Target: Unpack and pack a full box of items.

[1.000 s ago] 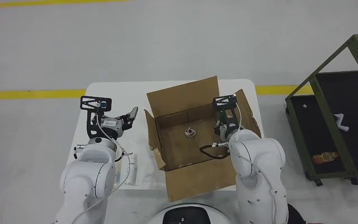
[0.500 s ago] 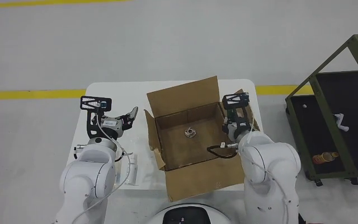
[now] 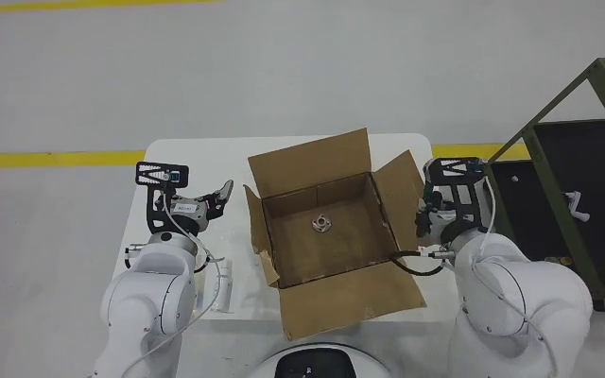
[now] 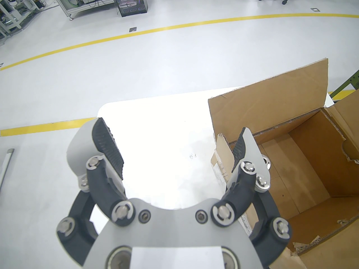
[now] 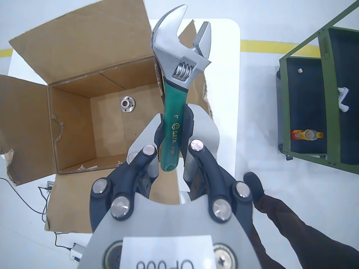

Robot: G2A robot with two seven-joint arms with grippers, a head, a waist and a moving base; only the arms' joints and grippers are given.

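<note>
An open cardboard box [image 3: 284, 170] stands in the middle of the white table [image 3: 189, 156]. A small round metal flange [image 3: 320, 224] lies on its floor, also seen in the right wrist view [image 5: 127, 104]. My right gripper [image 5: 174, 121] is shut on the green handle of an adjustable wrench [image 5: 179, 57], whose steel jaw points up. In the top view that gripper [image 3: 433, 203] hangs outside the box, just past the right flap near the table's edge. My left gripper [image 4: 171, 128] is open and holds nothing, above bare table left of the box [image 3: 219, 197].
A green cart [image 3: 529, 142] with dark shelves stands right of the table, carrying a small bottle [image 5: 307, 134] and a white part [image 5: 342, 99]. The box's four flaps are spread outward. Bare table lies left of the box.
My right arm has moved right with the wrench, from over the box interior to beyond the right flap. That flap is now less hidden by the arm. The left arm has not moved.
</note>
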